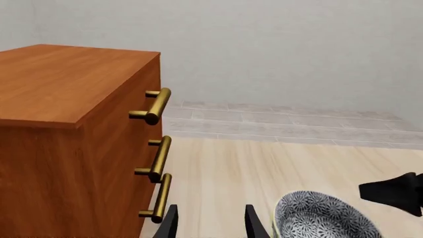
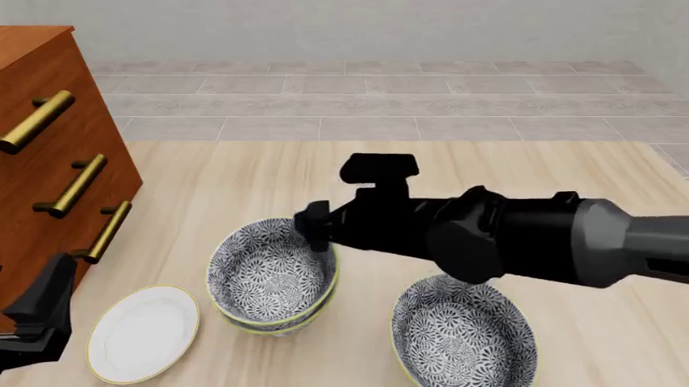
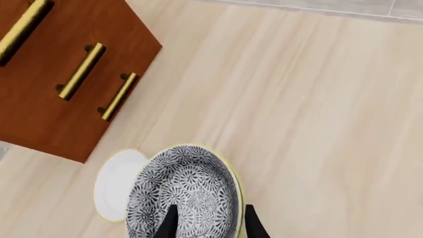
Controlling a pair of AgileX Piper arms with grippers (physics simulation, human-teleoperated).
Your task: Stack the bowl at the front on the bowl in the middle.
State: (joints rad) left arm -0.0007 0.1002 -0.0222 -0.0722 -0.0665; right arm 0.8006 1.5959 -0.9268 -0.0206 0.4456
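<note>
My right tool (image 3: 206, 220) hangs unclenched over the upper bowl, which sits nested in the bowl in the middle (image 2: 274, 322) on the bench (image 2: 453, 173). Only the front view shows the third bowl (image 2: 465, 334). My left tool (image 1: 210, 223), parted and empty, faces the cabinet (image 1: 73, 134).

Front camera looks down over the table (image 2: 538, 185); both wrist cameras ride low, sharing the wooden cabinet (image 1: 59, 124).
</note>
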